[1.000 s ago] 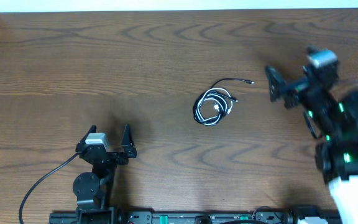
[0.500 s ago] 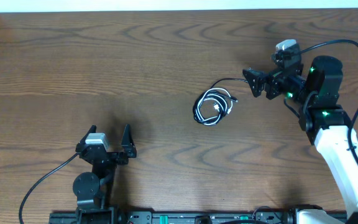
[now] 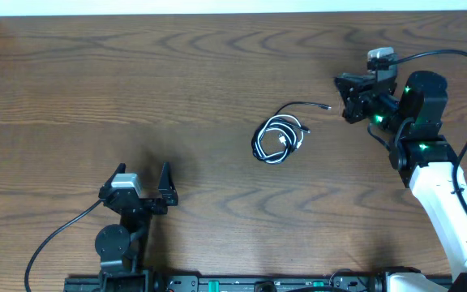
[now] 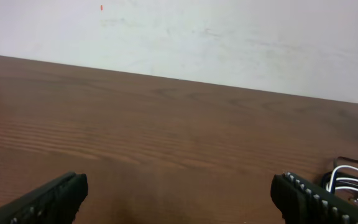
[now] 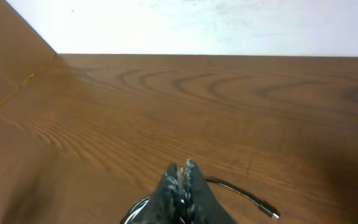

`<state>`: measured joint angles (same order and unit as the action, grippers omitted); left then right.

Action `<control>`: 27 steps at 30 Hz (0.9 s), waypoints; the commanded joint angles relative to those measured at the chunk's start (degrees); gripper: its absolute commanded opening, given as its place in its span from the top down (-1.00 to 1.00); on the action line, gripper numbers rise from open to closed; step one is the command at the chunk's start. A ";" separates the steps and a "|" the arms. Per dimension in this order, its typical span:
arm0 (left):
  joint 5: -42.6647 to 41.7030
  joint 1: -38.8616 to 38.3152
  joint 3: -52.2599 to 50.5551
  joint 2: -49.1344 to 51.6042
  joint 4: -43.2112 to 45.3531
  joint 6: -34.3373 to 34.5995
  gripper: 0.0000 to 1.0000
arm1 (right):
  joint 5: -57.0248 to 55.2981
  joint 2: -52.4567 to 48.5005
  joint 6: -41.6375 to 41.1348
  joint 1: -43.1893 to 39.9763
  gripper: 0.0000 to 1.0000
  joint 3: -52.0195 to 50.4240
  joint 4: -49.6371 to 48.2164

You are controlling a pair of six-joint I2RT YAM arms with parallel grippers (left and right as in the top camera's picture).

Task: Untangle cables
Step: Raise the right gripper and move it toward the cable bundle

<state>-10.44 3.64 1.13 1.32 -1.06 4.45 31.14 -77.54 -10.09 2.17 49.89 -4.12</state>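
Observation:
The cables (image 3: 278, 139) lie as one small coil of black and white cord in the middle of the table. The black cord's loose end and its plug (image 3: 327, 106) trail toward the upper right. My right gripper (image 3: 348, 97) hovers just right of that plug, shut with nothing between its fingers. In the right wrist view the closed fingertips (image 5: 180, 167) hide part of the coil, and the black cord (image 5: 247, 198) runs out to their right. My left gripper (image 3: 143, 172) stands open at the lower left, far from the coil. The cables (image 4: 352, 182) only peek in at the left wrist view's right edge.
The table's far edge meets a white wall (image 4: 229, 37). A thick black robot wire (image 3: 51, 239) loops out from the left gripper's wrist down to the front edge. Another (image 3: 452, 57) arcs over the right arm.
The right arm swung in from the far right toward the cord's plug end, then drew back slightly, and its jaws went from open to shut. The left arm and the coil stayed put.

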 commanded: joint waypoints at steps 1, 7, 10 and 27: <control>-1.73 -0.13 -0.85 0.04 -2.10 -0.35 -0.99 | -1.01 -0.39 -0.81 0.28 0.98 1.31 0.04; -1.73 -0.13 -0.85 0.04 -2.10 -0.35 -0.99 | -1.01 -0.39 -0.81 0.28 -0.12 1.31 0.04; -1.75 -0.13 -0.85 0.04 -2.10 -0.35 -0.99 | -1.01 -0.39 -0.81 0.28 -0.56 1.31 0.04; 3.28 -0.13 -0.85 0.04 -2.25 -0.39 -0.99 | -2.54 -0.39 -0.81 0.28 -0.99 1.31 0.39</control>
<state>-9.50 3.64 1.13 1.30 -1.13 4.45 29.89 -77.54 -11.03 2.17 49.89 -3.70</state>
